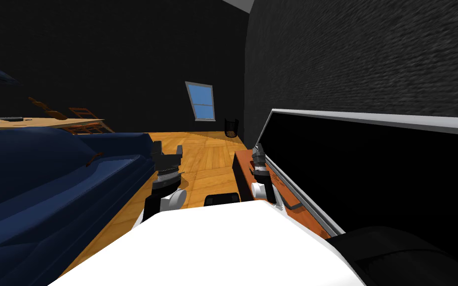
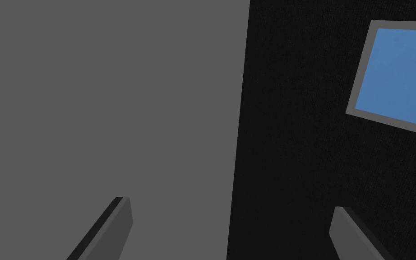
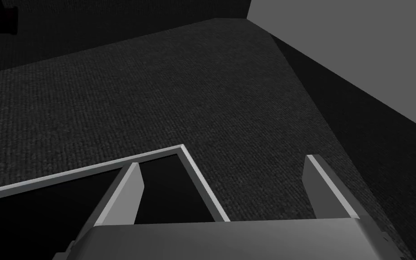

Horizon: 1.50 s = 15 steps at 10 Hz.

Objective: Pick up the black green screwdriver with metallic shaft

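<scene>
Both forearms rise from beside the chest, with the tools pointing up and forward. The left tool stands over the wooden floor, near the end of the blue sofa, and its fingers are spread wide apart. The right tool is raised over the edge of the red-brown cabinet, close to a corner of the grey-framed black screen. Its fingers are also apart and hold nothing. I cannot tell where the screwdriver lies.
</scene>
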{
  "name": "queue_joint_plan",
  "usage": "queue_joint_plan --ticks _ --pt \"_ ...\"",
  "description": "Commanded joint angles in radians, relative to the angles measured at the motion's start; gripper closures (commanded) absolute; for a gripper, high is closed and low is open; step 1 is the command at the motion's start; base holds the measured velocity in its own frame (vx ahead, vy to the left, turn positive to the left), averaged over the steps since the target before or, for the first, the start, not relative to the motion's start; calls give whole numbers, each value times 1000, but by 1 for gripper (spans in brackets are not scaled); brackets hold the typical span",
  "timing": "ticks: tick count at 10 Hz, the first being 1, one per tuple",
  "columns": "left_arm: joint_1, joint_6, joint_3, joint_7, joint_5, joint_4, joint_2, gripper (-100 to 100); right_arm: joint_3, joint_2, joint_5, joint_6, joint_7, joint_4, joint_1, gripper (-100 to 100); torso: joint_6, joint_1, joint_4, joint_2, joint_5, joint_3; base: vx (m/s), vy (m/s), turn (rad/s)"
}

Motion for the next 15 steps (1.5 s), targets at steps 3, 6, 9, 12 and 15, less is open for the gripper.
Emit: queue_joint_plan --ticks 3,6,9,12,15 --pt "0 0 0 0 0 0 0 0 -9 -70 -32 36 -43 32 5 -100 0 0 -1 -2 0 -1 41 0 -9" --pt "0 0 0 0 0 0 0 0 -25 -123 -91 101 -123 87 15 -100 0 0 -2 -7 0 -4 105 12 -18" --pt "0 0 0 0 0 0 0 0 -41 -151 -151 167 -203 140 25 -100 0 0 -2 -7 0 -4 107 8 -16" --pt "0 0 0 0 0 0 0 0 -53 -167 -196 217 -264 182 32 -100 0 0 -1 -6 0 -3 79 7 -13" --pt "0 0 0 0 0 0 0 0 -66 -182 -246 272 -331 228 41 -100 0 0 -2 -8 0 -4 105 2 -19"
